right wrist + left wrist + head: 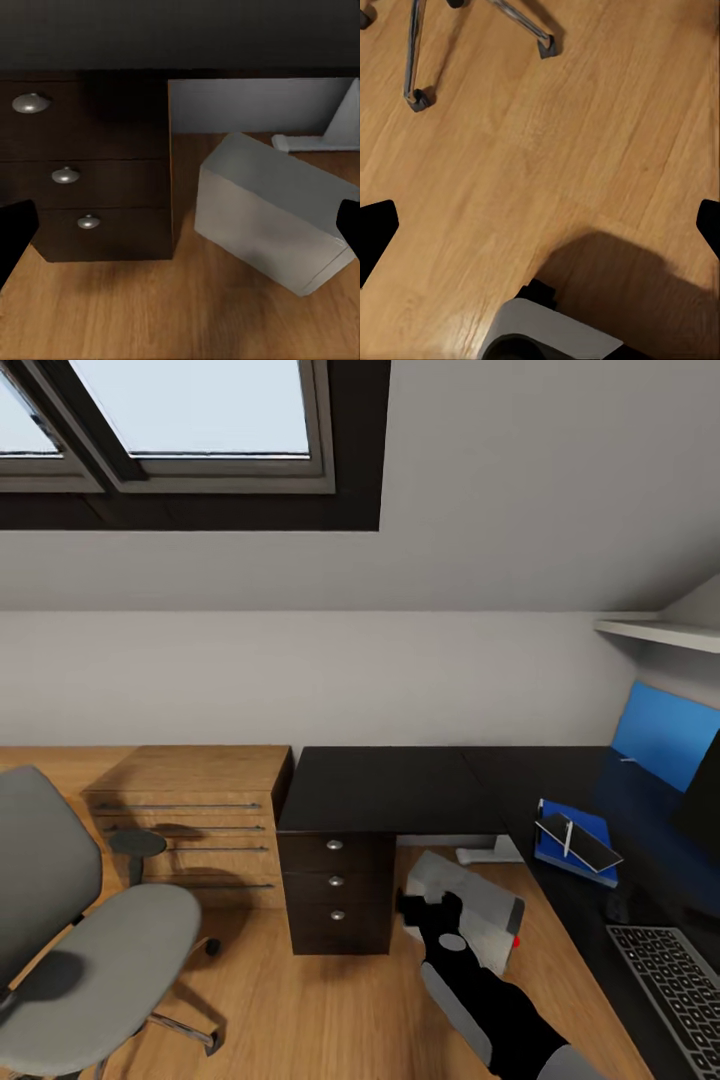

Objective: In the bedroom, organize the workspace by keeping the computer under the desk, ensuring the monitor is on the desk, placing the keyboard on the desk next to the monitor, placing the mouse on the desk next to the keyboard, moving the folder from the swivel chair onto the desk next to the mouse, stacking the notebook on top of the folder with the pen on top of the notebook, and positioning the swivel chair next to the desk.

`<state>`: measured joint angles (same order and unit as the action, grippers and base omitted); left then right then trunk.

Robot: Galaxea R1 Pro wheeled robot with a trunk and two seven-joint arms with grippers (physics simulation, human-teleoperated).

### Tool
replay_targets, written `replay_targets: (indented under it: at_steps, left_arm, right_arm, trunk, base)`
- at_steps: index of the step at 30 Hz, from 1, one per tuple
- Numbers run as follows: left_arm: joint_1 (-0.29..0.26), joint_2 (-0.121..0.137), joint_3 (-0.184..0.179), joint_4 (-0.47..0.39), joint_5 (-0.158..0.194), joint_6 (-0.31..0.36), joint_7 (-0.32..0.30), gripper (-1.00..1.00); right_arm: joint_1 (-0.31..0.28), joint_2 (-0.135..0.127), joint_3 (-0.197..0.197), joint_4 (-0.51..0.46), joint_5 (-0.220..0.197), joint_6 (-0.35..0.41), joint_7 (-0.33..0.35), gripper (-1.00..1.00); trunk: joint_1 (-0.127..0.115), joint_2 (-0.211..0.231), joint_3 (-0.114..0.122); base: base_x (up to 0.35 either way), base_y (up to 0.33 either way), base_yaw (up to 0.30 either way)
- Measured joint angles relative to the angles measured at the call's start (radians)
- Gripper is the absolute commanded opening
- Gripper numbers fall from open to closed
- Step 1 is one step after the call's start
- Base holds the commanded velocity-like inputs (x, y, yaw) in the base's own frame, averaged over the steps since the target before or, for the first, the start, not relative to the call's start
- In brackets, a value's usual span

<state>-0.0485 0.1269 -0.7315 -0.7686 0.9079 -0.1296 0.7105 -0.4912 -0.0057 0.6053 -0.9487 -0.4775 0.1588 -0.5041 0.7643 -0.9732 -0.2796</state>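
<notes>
desk [390,790]: glossy black L-shaped top, dark three-drawer unit beneath
computer [470,908]: light grey tower on the floor, tilted, just beside the drawer unit, under the desk's edge
folder [577,842]: bright blue, flat on the desk
notebook [578,841]: grey, atop the folder
pen [568,837]: white, on the notebook
keyboard [672,985]: black, near the desk's front
monitor [702,792]: black, at the right edge
swivel chair [90,950]: grey, well apart from the desk

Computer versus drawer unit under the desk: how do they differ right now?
The computer is a plain light grey box, while the drawer unit is dark with three round metal knobs. The computer sits skewed at an angle on the floor, while the drawer unit stands square under the desk. Both rest on the wood floor.
</notes>
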Motion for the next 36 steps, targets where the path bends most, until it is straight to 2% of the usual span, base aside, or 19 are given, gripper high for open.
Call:
replay_targets:
  at_steps: [8, 9, 10, 12, 13, 15, 17, 18, 23, 31, 36]
  left_arm:
    - [0.000, 0.001, 0.003, 0.020, 0.000, 0.004, -0.045, 1.00]
    - [0.000, 0.000, 0.004, 0.043, 0.002, 0.004, -0.052, 1.00]
    - [0.000, -0.001, 0.004, 0.048, 0.002, 0.004, -0.054, 1.00]
    - [0.000, -0.002, 0.004, 0.083, 0.004, 0.003, -0.073, 1.00]
    - [0.000, -0.002, 0.004, 0.098, 0.005, 0.003, -0.083, 1.00]
    - [-0.001, -0.002, 0.004, 0.163, 0.008, 0.001, -0.145, 1.00]
    - [-0.001, -0.001, 0.005, 0.195, 0.011, 0.001, -0.184, 1.00]
    - [-0.001, 0.001, 0.006, 0.240, 0.013, 0.000, -0.238, 1.00]
    - [-0.001, 0.000, 0.009, 0.340, 0.015, -0.003, -0.310, 1.00]
    - [-0.001, -0.003, 0.011, 0.431, 0.017, -0.008, -0.327, 1.00]
    - [-0.001, -0.005, 0.012, 0.463, 0.019, -0.037, -0.330, 1.00]
  right_arm:
    - [0.006, 0.023, 0.003, 0.115, 0.003, -0.056, 0.002, 1.00]
    - [0.013, 0.041, 0.002, 0.240, 0.001, -0.116, 0.009, 1.00]
    - [0.014, 0.046, 0.001, 0.298, 0.005, -0.143, 0.011, 1.00]
    - [0.016, 0.061, 0.000, 0.457, 0.010, -0.294, 0.025, 1.00]
    - [0.016, 0.065, 0.001, 0.499, 0.011, -0.340, 0.031, 1.00]
    - [0.017, 0.074, 0.001, 0.633, 0.011, -0.490, 0.060, 1.00]
    - [0.017, 0.078, 0.001, 0.683, 0.011, -0.544, 0.076, 1.00]
    - [0.017, 0.081, -0.003, 0.732, 0.008, -0.592, 0.096, 1.00]
    - [0.017, 0.079, -0.008, 0.853, 0.002, -0.639, 0.139, 1.00]
    - [0.032, 0.078, -0.008, 0.950, 0.000, -0.653, 0.172, 1.00]
    - [0.095, 0.076, -0.010, 0.964, 0.004, -0.682, 0.176, 1.00]
  trunk:
    - [-0.031, 0.056, 0.025]
    - [-0.035, 0.063, 0.028]
    - [-0.038, 0.070, 0.031]
    - [-0.046, 0.084, 0.037]
    - [-0.050, 0.091, 0.041]
    - [-0.058, 0.105, 0.047]
    - [-0.065, 0.119, 0.053]
    - [-0.069, 0.126, 0.056]
    - [-0.088, 0.161, 0.072]
    - [-0.119, 0.217, 0.097]
    - [-0.138, 0.252, 0.113]
  base:
    - [0.000, 0.000, 0.001]
    - [0.000, 0.000, 0.000]
    - [0.000, 0.000, 0.000]
    - [0.000, 0.000, 0.000]
    - [0.000, 0.000, 0.000]
    - [0.000, 0.000, 0.000]
    - [0.000, 0.000, 0.000]
    - [0.000, 0.000, 0.000]
    - [0.000, 0.000, 0.000]
    - [0.000, 0.000, 0.000]
    - [0.000, 0.000, 0.072]
